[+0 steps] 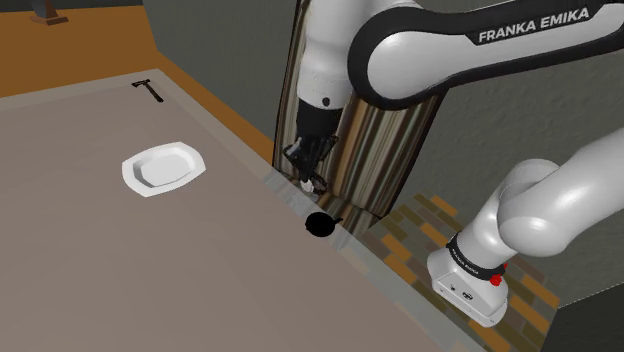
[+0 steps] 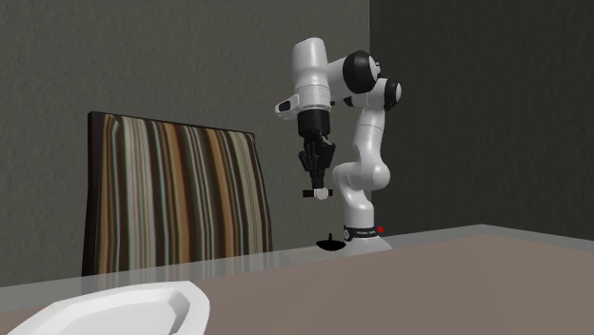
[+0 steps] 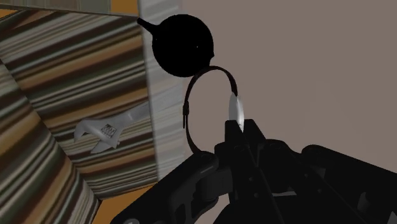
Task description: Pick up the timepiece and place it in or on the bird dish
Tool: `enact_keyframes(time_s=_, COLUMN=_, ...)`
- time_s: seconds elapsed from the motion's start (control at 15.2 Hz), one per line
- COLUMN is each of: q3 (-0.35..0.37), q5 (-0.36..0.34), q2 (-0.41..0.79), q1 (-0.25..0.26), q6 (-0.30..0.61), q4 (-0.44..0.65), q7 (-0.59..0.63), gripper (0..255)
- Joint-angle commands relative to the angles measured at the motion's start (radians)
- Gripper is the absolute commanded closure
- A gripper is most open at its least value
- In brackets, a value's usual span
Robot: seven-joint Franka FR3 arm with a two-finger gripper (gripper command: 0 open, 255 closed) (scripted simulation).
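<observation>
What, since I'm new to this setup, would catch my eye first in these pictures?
The black gripper hangs above the table edge, shut on a thin-banded watch. Below it sits a round black object, a striped chair stands behind, and the white dish lies farther along the table.

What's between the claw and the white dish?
Nothing. In the shoulder view, the stretch of tabletop between the claw, shut on the watch, and the white dish is bare.
</observation>
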Motion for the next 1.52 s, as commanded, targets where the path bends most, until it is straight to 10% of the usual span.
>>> enact_keyframes(time_s=0.0, q3=-0.014, q5=0.035, q2=-0.088, q1=0.019, q6=-0.021, q4=-0.066, q7=-0.015, gripper=255)
enact_keyframes(time_s=1.45, q3=0.030, q5=0.081, q2=-0.048, q1=0.040, q6=0.234, q4=-0.283, q7=-0.041, gripper=255)
